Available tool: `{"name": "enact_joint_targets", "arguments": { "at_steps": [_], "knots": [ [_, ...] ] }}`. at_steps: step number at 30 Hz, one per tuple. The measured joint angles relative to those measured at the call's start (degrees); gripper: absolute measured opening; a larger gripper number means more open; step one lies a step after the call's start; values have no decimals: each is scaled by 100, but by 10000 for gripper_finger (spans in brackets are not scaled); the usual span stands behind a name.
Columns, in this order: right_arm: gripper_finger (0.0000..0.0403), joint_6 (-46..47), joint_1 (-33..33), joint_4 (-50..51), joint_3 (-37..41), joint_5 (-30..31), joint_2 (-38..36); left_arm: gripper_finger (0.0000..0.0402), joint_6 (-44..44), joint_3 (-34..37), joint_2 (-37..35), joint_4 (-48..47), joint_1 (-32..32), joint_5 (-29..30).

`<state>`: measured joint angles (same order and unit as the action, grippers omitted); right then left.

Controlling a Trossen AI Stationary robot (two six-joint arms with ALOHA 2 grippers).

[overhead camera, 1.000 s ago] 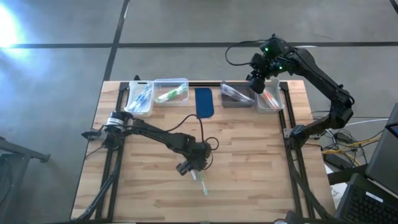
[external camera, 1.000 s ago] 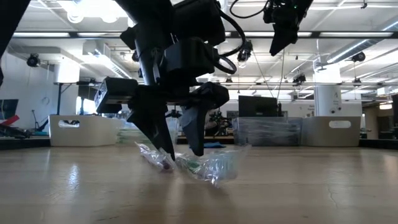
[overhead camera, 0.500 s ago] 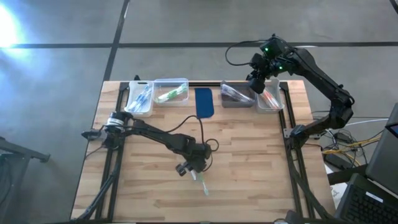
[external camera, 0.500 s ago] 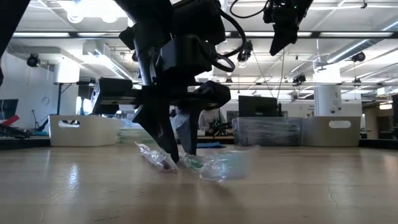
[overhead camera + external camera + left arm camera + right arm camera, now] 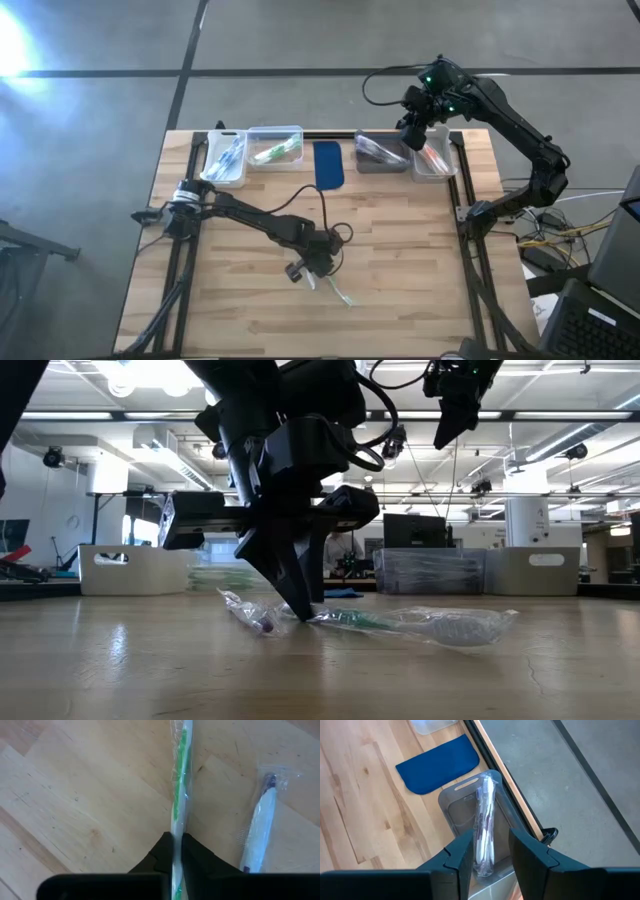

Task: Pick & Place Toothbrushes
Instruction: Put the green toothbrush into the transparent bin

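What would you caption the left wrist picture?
Left gripper shut on a wrapped green toothbrush; another wrapped toothbrush lies beside.

From overhead we looked down at a slant on the whole table point(image 5: 400, 250). From table height we faced level toward twelve o'clock. The left wrist camera sat close above the boards; the right wrist camera looked down on the grey bin point(image 5: 470, 810), shared with the overhead view.
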<state>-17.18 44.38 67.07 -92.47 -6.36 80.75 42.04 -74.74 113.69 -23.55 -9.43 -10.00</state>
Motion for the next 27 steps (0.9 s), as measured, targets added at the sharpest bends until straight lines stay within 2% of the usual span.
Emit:
{"name": "enact_joint_targets", "arguments": {
  "at_steps": [8,15,21,27],
  "knots": [
    [142,3,0,2,0,4,0,20,-254,-221,-7,-56,-2,4],
    [156,21,4,7,0,10,2,20,-1376,-731,-142,-91,79,7],
    [166,18,24,11,0,54,2,20,-1368,-677,-676,-195,354,496],
    [174,49,26,15,2,59,2,18,-1602,-306,-1456,-338,1020,875]
  ]
}}
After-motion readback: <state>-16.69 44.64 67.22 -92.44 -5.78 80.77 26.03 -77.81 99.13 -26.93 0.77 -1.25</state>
